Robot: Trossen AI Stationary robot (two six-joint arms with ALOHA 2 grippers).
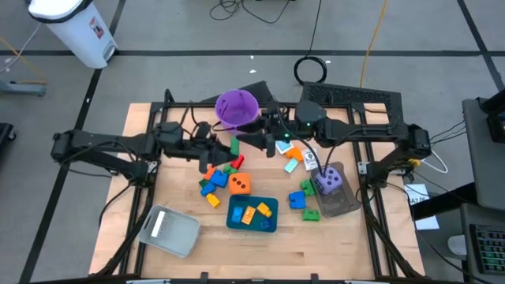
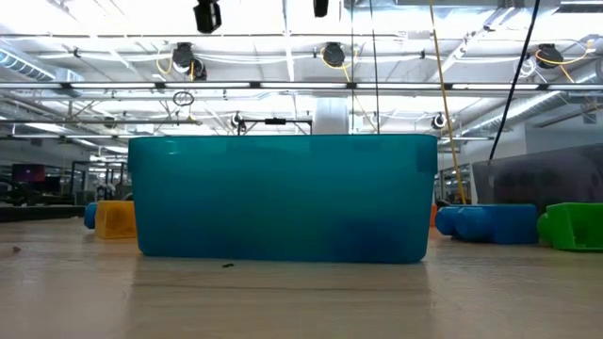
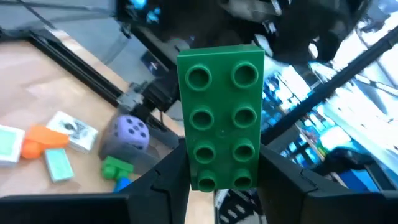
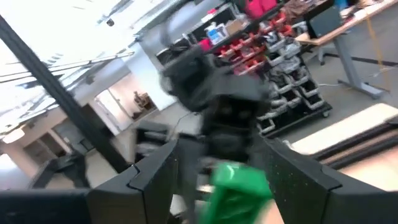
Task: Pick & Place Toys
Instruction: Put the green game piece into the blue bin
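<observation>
The green brick (image 3: 221, 118), eight studs showing, stands upright between the left gripper (image 3: 219, 180)'s dark fingers, which are clamped on its lower end above the back middle of the wooden table (image 1: 126, 221). Just across from it hangs the right gripper (image 1: 272, 142); its fingers stand apart with the green brick in front of them, but whether they touch it I cannot tell. Both meet beside the purple bucket (image 1: 236, 106).

From overhead the table shows loose bricks, an orange die (image 1: 240, 184), a teal tray (image 1: 237, 219) holding yellow pieces, a grey tray (image 1: 170, 232) near the front left, and a purple die (image 1: 329, 181) in the clear tray (image 1: 339, 201).

At table height the teal tray's wall fills the middle, bricks showing on either side, with only ceiling lights and rafters above. The right wrist view alone looks out on shelving stocked with red bins.
</observation>
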